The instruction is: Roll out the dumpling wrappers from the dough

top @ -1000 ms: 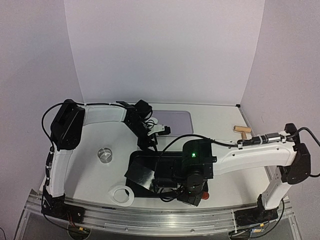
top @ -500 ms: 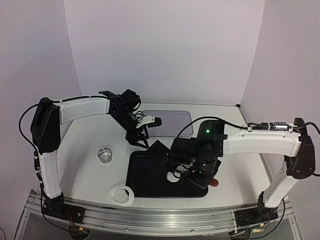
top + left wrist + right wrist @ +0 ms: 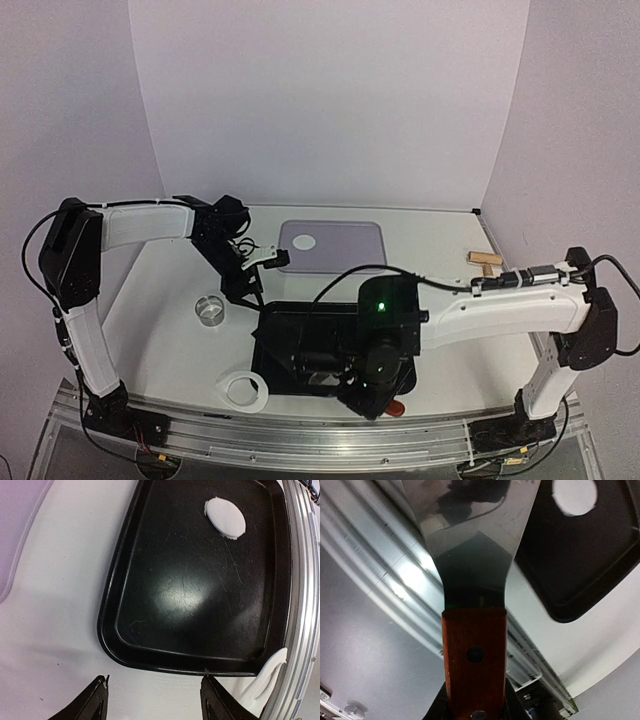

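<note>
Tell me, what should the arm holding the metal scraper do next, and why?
Probably the right gripper should draw its scraper back off the tray toward the front edge: one wrapper lies in the black tray, while a second wrapper waits on the mat.

Left gripper hangs with fingers spread over bare table, just off the tray rim, with nothing between them. Tray floor on my left side is open, apart from one wrapper toward a corner. My right arm lies across the tray's right half and blocks it, with the spatula out in front. Cutter stands left of the tray. Dough ring sits at the tray's near-left corner. Mat behind the tray is open but for a second wrapper. Wood block lies at the far right.
</note>
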Controlling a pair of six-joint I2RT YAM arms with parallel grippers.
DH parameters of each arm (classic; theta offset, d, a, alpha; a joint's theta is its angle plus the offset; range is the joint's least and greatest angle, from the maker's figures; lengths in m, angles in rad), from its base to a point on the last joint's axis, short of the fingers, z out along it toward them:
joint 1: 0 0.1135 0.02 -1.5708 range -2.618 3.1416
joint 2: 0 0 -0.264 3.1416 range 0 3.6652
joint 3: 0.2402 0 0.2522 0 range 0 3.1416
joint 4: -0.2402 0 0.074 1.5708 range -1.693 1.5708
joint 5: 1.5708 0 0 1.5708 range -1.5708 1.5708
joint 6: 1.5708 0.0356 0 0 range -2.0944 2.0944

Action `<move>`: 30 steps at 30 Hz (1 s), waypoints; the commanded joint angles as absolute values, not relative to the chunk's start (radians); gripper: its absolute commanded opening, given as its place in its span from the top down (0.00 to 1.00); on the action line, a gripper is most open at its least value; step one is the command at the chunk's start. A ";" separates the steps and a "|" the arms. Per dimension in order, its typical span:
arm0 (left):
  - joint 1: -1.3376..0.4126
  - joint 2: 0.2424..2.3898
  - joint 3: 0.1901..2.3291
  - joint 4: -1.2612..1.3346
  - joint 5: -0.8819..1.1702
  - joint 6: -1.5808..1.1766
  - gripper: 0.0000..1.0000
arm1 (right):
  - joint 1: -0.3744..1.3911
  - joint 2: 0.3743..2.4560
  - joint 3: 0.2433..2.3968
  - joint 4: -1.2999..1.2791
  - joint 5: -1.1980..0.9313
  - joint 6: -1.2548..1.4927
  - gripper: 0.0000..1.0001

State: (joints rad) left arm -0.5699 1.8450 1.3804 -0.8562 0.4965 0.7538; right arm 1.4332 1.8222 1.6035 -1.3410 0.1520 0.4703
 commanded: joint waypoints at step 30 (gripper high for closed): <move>-0.693 1.979 1.426 -0.552 0.358 0.614 0.34 | 1.674 1.945 1.533 -1.811 -0.076 0.629 1.00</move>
State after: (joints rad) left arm -0.6845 1.9525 1.3684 -0.5756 0.3926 0.6034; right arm 1.6718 1.9107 1.4744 -1.3391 -0.0803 0.6631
